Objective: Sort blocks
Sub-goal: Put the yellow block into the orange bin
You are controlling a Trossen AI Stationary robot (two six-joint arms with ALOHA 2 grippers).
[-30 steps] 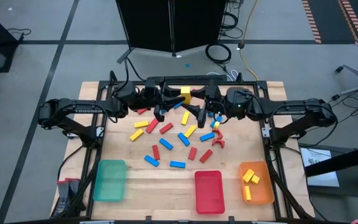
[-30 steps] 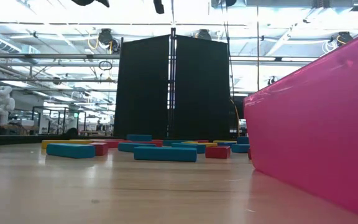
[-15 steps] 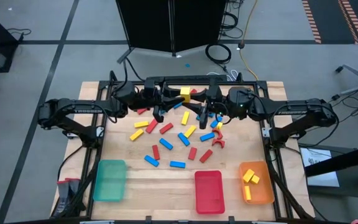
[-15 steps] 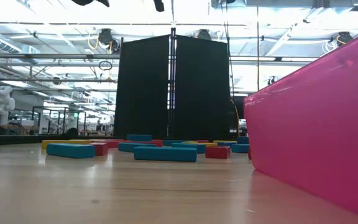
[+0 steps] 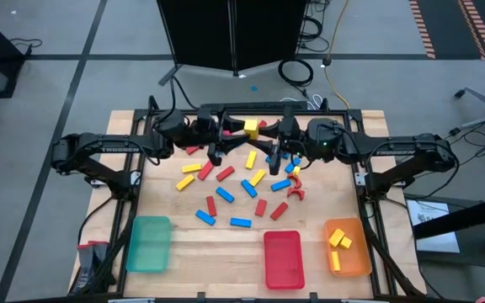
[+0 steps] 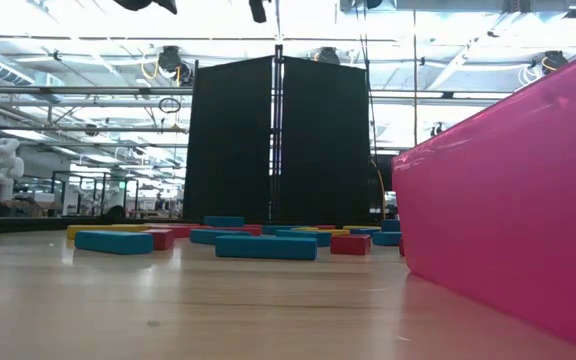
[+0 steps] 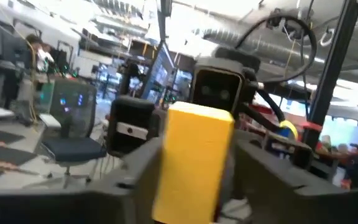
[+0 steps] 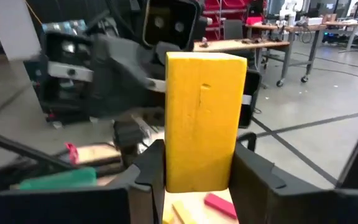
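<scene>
The yellow block [image 8: 201, 118] is up off the desk [image 5: 183, 252], near the middle of its far edge, standing on end between the two arms. It looks like a solid, stiff little bar with flat faces and square corners. I would judge it light and not fragile, though smooth enough to slip if pinched off-centre. The two broad opposite faces near one end are the place to hold it.

The right end effector [image 8: 197, 171] pinches its lower end that way. The left end effector [image 7: 191, 174] has the same block between its sides. It is opening to let go.

Below them, the other blocks [image 5: 226, 194] lie scattered flat across the middle of the desk. Along the near edge sit the green tray [image 5: 149, 244], the red tray [image 5: 282, 258] and the orange tray [image 5: 348, 246], with yellow pieces in the orange one.
</scene>
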